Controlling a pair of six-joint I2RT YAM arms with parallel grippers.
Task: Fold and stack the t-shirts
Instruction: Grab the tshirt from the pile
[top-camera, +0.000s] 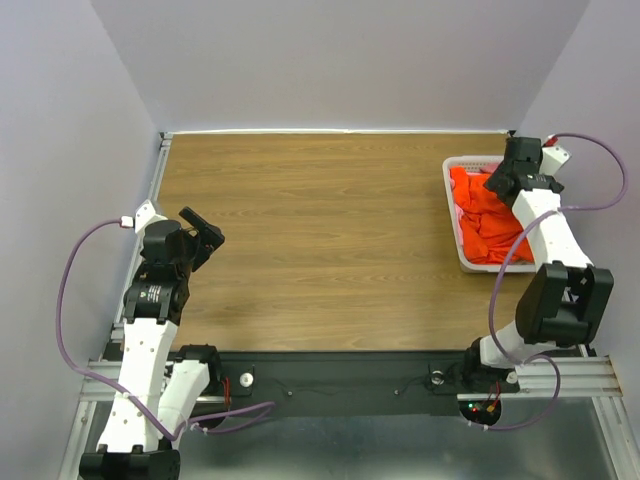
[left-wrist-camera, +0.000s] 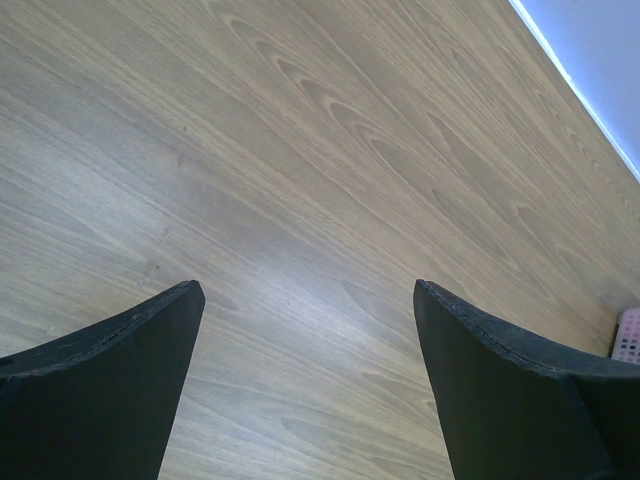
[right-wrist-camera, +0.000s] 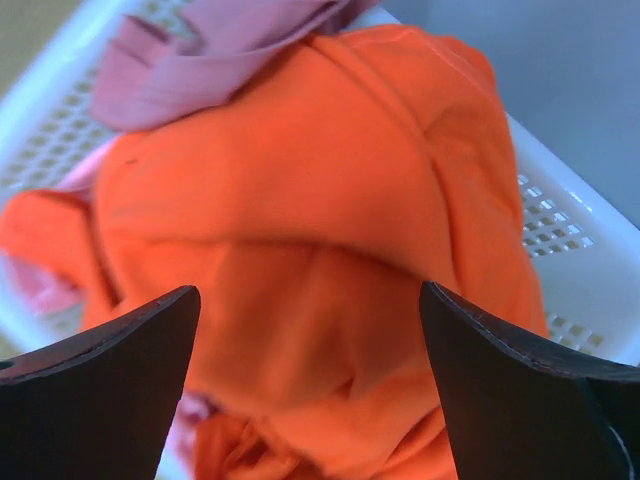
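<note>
Looking down from the top external view, the wood-grain tabletop (top-camera: 320, 230) shows open board from its 9 o'clock edge across the middle. A white slatted basket (top-camera: 448, 190) sits at 3 o'clock, hard against the side wall. The orange-red t-shirt (top-camera: 480, 225) lies heaped inside it. The right hand (top-camera: 500, 180) hangs over the basket's far end, with little room between basket and wall. The left hand (top-camera: 205, 232) hovers near the 9 o'clock edge, jaws spread, well apart from the basket. A small white marking on the left arm is too small to read.

From the left wrist, the left hand (left-wrist-camera: 305, 290) stands wide apart with nothing between its fingers, only tabletop (left-wrist-camera: 300, 150) beneath. The board's far edge meets the wall at 1 o'clock, and a corner of the basket (left-wrist-camera: 628, 335) peeks in at 3 o'clock.

From the right wrist, the right hand (right-wrist-camera: 310, 290) is spread wide and grips nothing. The orange-red t-shirt (right-wrist-camera: 300, 200) bulges between and beyond its fingers, though contact cannot be told. A pink t-shirt (right-wrist-camera: 200, 60) lies crumpled at 11 o'clock. The basket (right-wrist-camera: 560, 250) rim runs close behind at 3 o'clock.
</note>
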